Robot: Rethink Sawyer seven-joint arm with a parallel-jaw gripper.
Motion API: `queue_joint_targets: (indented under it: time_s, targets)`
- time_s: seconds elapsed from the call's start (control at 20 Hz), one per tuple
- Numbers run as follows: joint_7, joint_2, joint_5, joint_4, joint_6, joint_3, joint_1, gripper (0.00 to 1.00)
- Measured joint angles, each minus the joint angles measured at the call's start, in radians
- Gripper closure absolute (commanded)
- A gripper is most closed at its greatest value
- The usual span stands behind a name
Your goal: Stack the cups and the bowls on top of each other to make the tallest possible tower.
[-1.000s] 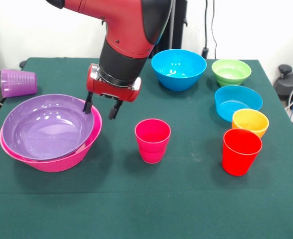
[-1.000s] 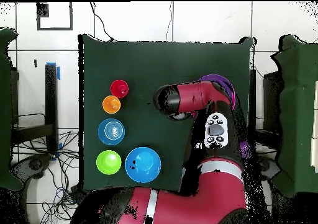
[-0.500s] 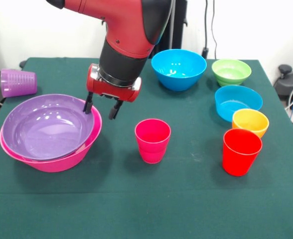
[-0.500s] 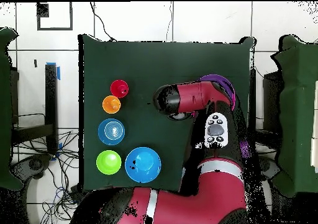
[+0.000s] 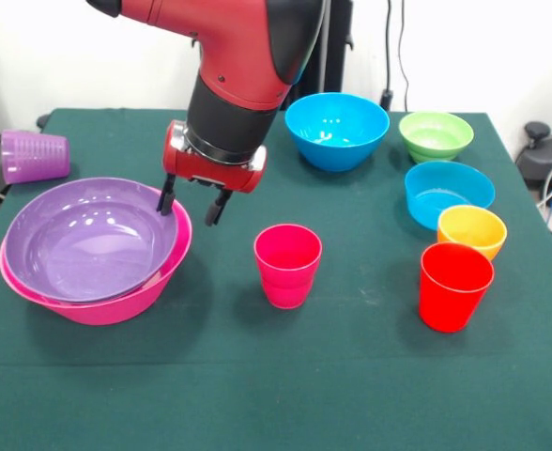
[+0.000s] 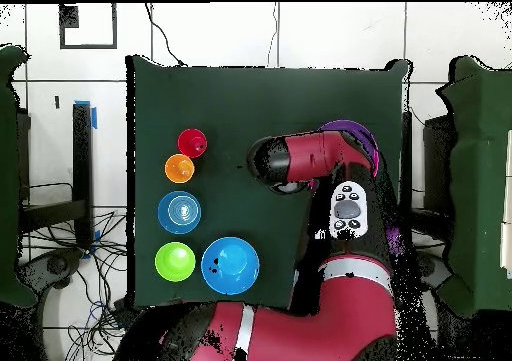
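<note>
Green cloth covers the table (image 5: 351, 376) we see in the front view, with white wall behind it. At the left of the frame sits a purple bowl (image 5: 88, 240) nested inside a larger pink bowl (image 5: 116, 305). A red and black arm (image 5: 243, 66) comes down from the top, and its gripper (image 5: 192, 207) hangs just above the right rim of those nested bowls. We see its two dark fingers (image 5: 167, 199) spread apart, one over the rim and one outside it, with nothing between them.

A pink cup (image 5: 287, 264) stands upright near the centre of the frame. A red cup (image 5: 455, 286) stands at the lower right, just in front of a small orange cup (image 5: 471, 230). Behind that we see a shallow blue bowl (image 5: 449, 193), then a green bowl (image 5: 436, 135) at the upper right. A large blue bowl (image 5: 337, 130) sits at the top centre. A purple cup (image 5: 34, 155) lies on its side at the far left edge.

From overhead, the arm (image 6: 330, 237) hides most of the nested bowls.
</note>
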Motion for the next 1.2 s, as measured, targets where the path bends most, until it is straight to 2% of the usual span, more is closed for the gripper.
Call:
queue_joint_targets:
  time_s: [1.2]
  targets:
    - [0.0, 0.0, 0.0, 0.004, 0.0, 0.016, -0.005, 0.0]
